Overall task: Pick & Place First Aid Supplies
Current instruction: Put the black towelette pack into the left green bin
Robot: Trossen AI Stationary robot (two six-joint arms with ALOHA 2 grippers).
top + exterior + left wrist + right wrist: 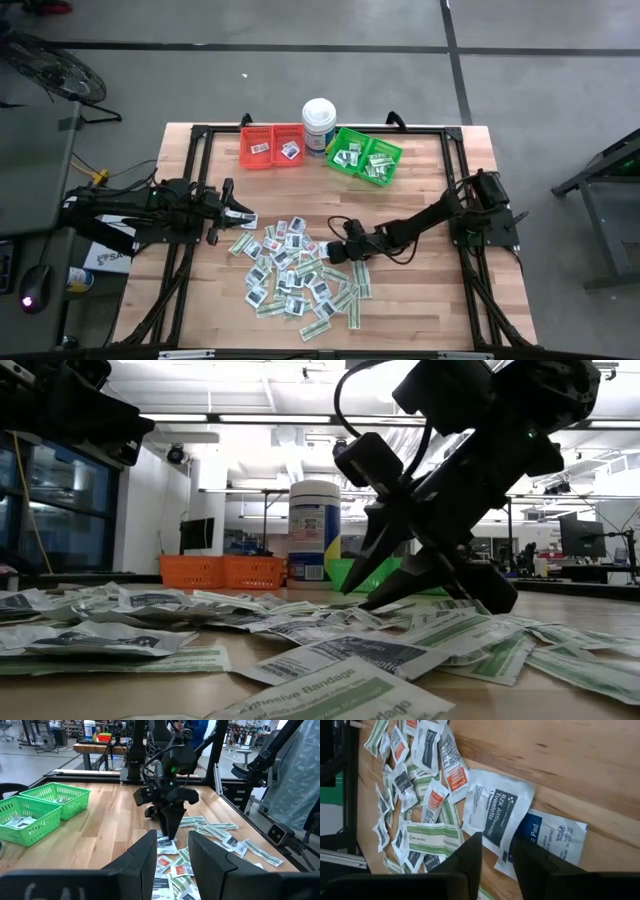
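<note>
Right claw [495,852] is down at the table, closing on a square white antiseptic towelette packet [496,810] mid-counter, holding nothing; pinch one packet only. Left claw [170,851], half-open, empty.

Dozens of small flat packets [295,275] lie scattered and overlapping mid-table: square white ones with dark or orange print, and longer green-and-white bandage strips [432,837]. A few more lie in the red and green bins.
</note>
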